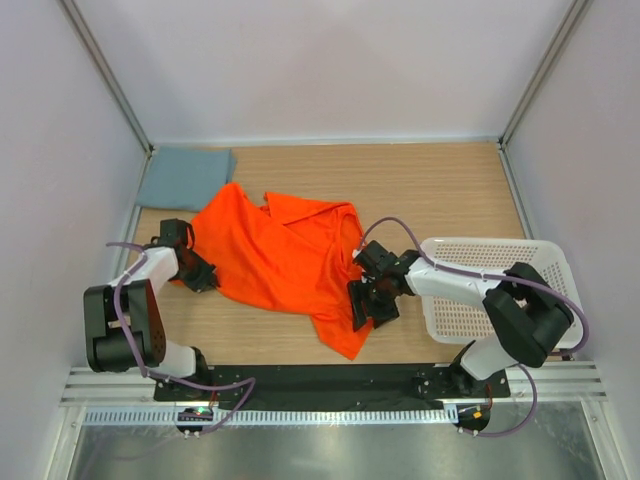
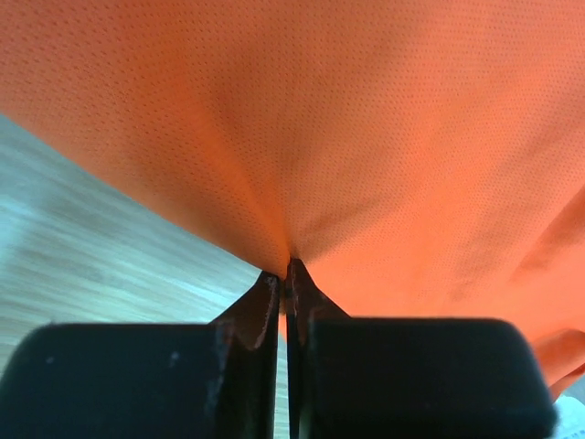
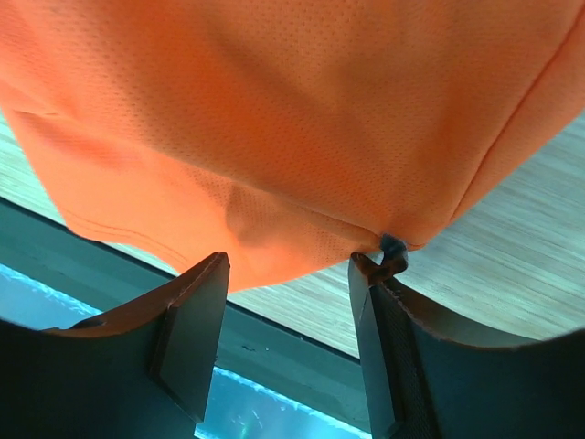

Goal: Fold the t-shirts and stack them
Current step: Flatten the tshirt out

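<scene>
Pinching a fold of the orange t-shirt (image 2: 366,137), closed tight with the left gripper (image 2: 285,273); gaped wide with the right gripper (image 3: 288,265) at the hem, clasping nothing. Caught from the top view: shirt spread mid-table, grey-blue t-shirt (image 1: 185,177) folded at the far-left corner, white basket (image 1: 520,243) at right. Showed fine mesh weave up close.

You've got a light wood-grain surface (image 1: 440,190), with plain pale walls (image 1: 330,60) at its far, left and right edges. Metal frame posts (image 1: 105,70) rise from both far corners. Near edge: black strip (image 1: 330,378), slotted white rail (image 1: 330,414), shiny sheet metal (image 1: 330,452). Light is soft and even.
</scene>
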Motion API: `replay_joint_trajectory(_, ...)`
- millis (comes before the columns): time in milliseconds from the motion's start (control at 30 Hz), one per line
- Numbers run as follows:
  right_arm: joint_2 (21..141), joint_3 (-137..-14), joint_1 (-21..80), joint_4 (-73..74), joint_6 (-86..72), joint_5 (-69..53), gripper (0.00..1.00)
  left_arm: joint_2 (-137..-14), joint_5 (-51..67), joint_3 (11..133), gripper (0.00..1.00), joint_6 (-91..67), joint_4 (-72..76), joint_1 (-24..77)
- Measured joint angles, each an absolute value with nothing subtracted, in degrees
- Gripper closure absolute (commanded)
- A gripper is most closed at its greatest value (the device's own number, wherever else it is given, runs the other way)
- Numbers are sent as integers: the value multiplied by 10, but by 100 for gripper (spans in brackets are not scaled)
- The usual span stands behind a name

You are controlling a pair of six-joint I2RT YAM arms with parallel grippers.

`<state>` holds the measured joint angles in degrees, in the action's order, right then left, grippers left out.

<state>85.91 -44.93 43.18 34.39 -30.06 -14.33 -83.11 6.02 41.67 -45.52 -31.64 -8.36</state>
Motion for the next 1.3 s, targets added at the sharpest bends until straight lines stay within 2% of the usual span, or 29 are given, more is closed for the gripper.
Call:
replay_joint_trajectory(100, 863, -447, 444, 343, -304, -137, 44, -799, 57, 401, 100, -448, -319, -84)
replay_joint_trajectory(133, 863, -447, 448, 342, -306, -133, 54, -784, 57, 397, 100, -447, -321, -84)
replay_joint_trajectory(300, 877, -448, 456, 336, -321, -113, 83, -708, 67, 384, 100, -444, -330, -84)
replay_joint_trajectory(333, 878, -449, 456, 337, -323, -110, 92, -693, 70, 383, 100, -443, -334, -84)
replay_joint_trajectory(433, 877, -449, 457, 338, -331, -102, 99, -648, 77, 381, 100, -442, -347, -82)
replay_joint_trajectory(567, 856, -451, 458, 359, -332, -86, 99, -635, 77, 408, 100, -425, -375, -72)
replay_joint_trajectory(733, 802, -512, 442, 416, -323, -78, 99, -679, 56, 513, 100, -383, -417, -63)
replay_joint_trajectory(867, 835, -611, 378, 430, -295, -85, 98, -783, 51, 635, 94, -339, -424, -63)
replay_joint_trajectory(1033, 948, -728, 310, 442, -250, -98, 99, -972, 77, 786, 94, -289, -443, -63)
replay_joint_trajectory(1133, 1028, -798, 285, 464, -226, -109, 98, -1101, 90, 885, 87, -264, -458, -60)
replay_joint_trajectory(1233, 1102, -869, 267, 482, -208, -118, 98, -1202, 97, 981, 70, -248, -489, -58)
replay_joint_trajectory(1300, 1145, -914, 256, 494, -197, -122, 95, -1247, 95, 1041, 61, -241, -515, -57)
